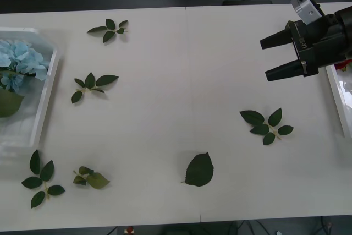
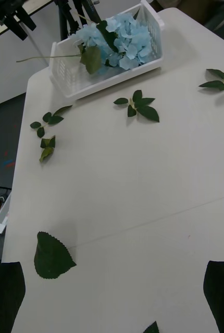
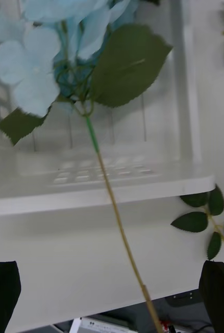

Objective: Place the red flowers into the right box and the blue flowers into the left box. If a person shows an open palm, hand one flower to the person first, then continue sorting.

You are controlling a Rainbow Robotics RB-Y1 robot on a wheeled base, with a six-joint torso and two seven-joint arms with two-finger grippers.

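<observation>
Sorting looks nearly finished: pale sky-blue puffy flowers (image 1: 19, 61) lie in the shallow white slotted left box (image 1: 47, 94), one thin stem overhanging its rim toward the left tool (image 3: 112, 299), spread wide, empty. Right tool (image 1: 269, 58), black, fingers wide, hovers over the white counter (image 1: 181, 81) beside the right box (image 1: 338, 97). No readable writing.

Left box (image 2: 70, 78) — white slotted plastic, slightly glossy; table (image 1: 187, 81) — smooth matt white.
</observation>
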